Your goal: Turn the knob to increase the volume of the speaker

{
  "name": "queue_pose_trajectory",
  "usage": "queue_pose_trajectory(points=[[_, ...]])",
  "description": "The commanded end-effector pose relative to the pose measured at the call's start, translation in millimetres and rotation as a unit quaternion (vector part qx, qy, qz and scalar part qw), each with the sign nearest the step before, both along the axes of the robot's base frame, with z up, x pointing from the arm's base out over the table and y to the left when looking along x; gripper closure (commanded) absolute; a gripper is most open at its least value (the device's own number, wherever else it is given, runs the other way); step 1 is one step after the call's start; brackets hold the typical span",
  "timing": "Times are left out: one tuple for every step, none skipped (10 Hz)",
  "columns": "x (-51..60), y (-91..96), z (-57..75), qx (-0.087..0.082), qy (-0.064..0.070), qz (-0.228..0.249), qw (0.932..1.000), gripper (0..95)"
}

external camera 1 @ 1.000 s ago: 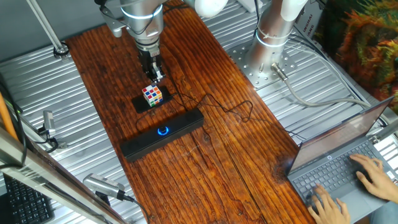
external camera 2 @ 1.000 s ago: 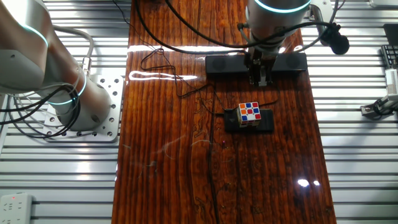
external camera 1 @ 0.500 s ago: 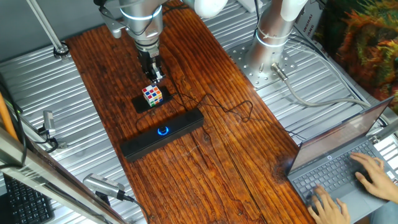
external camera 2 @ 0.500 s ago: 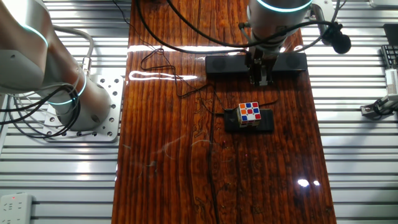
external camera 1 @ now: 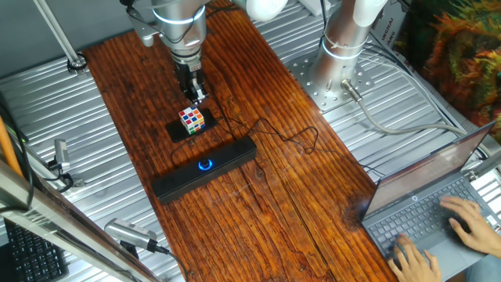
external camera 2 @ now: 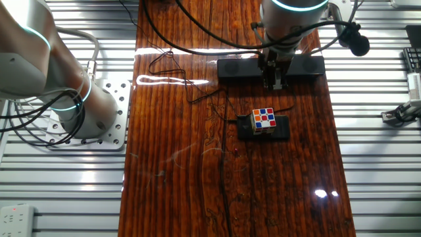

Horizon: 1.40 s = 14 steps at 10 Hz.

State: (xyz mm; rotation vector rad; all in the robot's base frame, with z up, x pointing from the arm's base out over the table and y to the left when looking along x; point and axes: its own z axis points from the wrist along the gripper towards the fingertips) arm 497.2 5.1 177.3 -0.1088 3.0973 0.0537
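Note:
The speaker (external camera 1: pixel 203 169) is a long black bar lying across the wooden table, with the knob (external camera 1: pixel 205 164) ringed in blue light at its middle. My gripper (external camera 1: pixel 196 95) hangs above the table beyond the multicoloured cube (external camera 1: pixel 191 119), well away from the knob. Its fingers point down, close together, with nothing between them. In the other fixed view the gripper (external camera 2: pixel 274 83) overlaps the speaker (external camera 2: pixel 237 68) and hides the knob. The cube (external camera 2: pixel 264 119) lies nearer the camera than the gripper.
The cube rests on a small black oblong pad (external camera 1: pixel 178 131). A thin black cable (external camera 1: pixel 290 139) loops from the speaker over the wood. A second arm's base (external camera 1: pixel 344 39) stands at the right. A laptop (external camera 1: pixel 438 196) with hands on it sits at the lower right.

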Motion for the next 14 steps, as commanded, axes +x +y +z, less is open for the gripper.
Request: queue_pose_trajectory(points=[[-0.7, 0.5, 0.6, -0.003, 0.004, 0.002, 1.0000, 95.0], [-0.7, 0.5, 0.6, -0.002, 0.006, 0.006, 1.0000, 95.0], [-1.0, 0.8, 1.0, -0.001, 0.010, 0.007, 0.9999, 95.0], [-1.3, 1.1, 1.3, -0.002, 0.009, 0.009, 0.9999, 95.0], [-1.5, 1.3, 1.5, -0.002, 0.009, 0.010, 0.9999, 95.0], [-2.7, 2.4, 2.8, -0.002, 0.010, 0.012, 0.9999, 95.0], [-2.6, 2.5, 2.7, 0.001, 0.010, 0.013, 0.9999, 95.0], [-2.6, 2.5, 2.7, 0.003, 0.009, 0.015, 0.9998, 95.0], [-2.5, 2.7, 2.8, 0.005, 0.009, 0.015, 0.9998, 95.0], [-2.4, 2.9, 2.7, 0.006, 0.009, 0.019, 0.9998, 95.0], [3.6, 12.5, 2.0, 0.013, 0.005, 0.024, 0.9996, 95.0], [11.6, 29.8, 4.9, 0.014, 0.007, 0.021, 0.9997, 95.0], [14.2, 38.8, 6.3, 0.015, 0.007, 0.020, 0.9997, 95.0], [19.7, 59.4, 9.3, 0.016, 0.007, 0.021, 0.9996, 95.0]])
